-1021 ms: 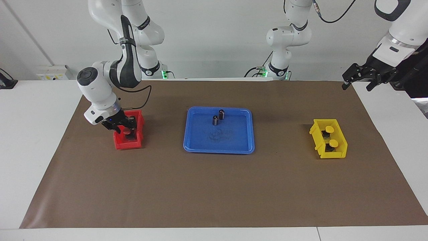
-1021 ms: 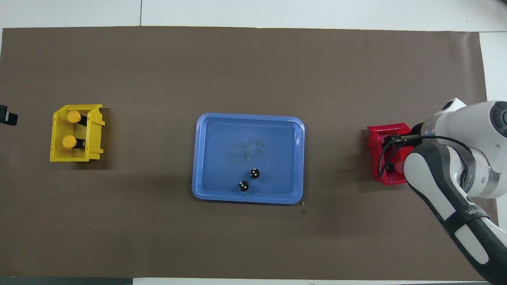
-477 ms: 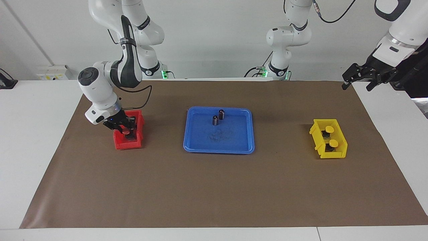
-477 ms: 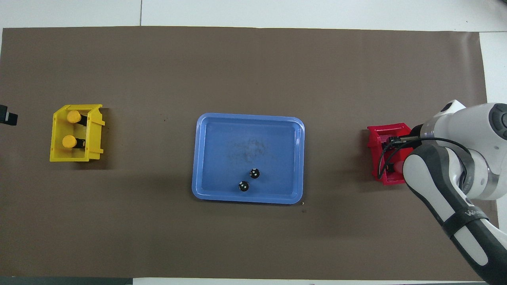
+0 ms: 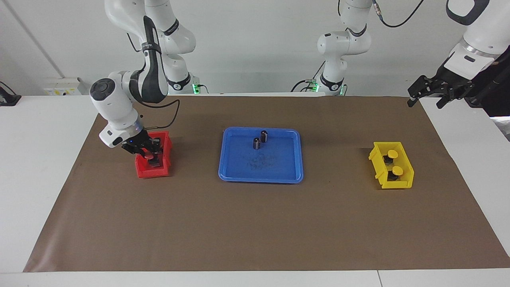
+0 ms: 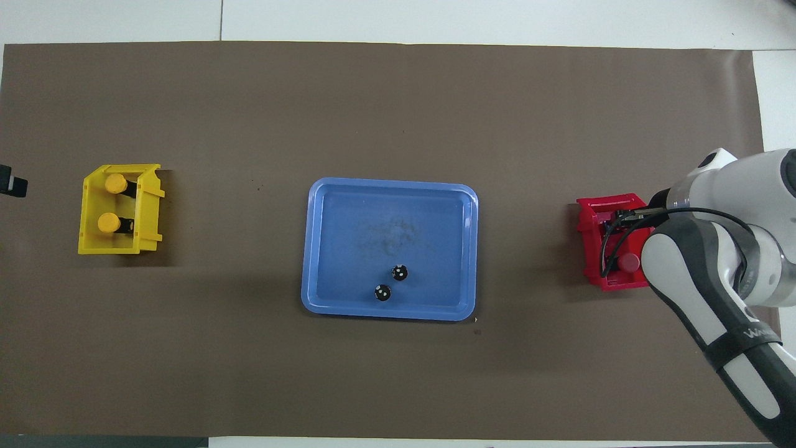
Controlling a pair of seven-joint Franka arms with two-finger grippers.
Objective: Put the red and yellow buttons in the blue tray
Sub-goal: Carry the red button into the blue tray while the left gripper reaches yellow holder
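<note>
Right gripper [image 5: 149, 153] is clamping a red button [image 5: 148, 156] inside the red bin [image 5: 153, 170], ready for lifting toward the blue tray [image 5: 261, 177]. Left gripper [image 5: 427, 95] is waiting open, beyond the yellow bin [image 5: 392, 184] holding both yellow buttons [image 5: 393, 154].

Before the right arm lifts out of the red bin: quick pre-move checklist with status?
1. Right gripper shut on a red button in the red bin: ok.
2. Grip firm enough to lift: cannot tell.
3. Bare floor free in the blue tray, away from the two dark cylinders: ok.
4. Left gripper open, waiting clear at its table end: ok.
5. Yellow buttons in the yellow bin: ok.
</note>
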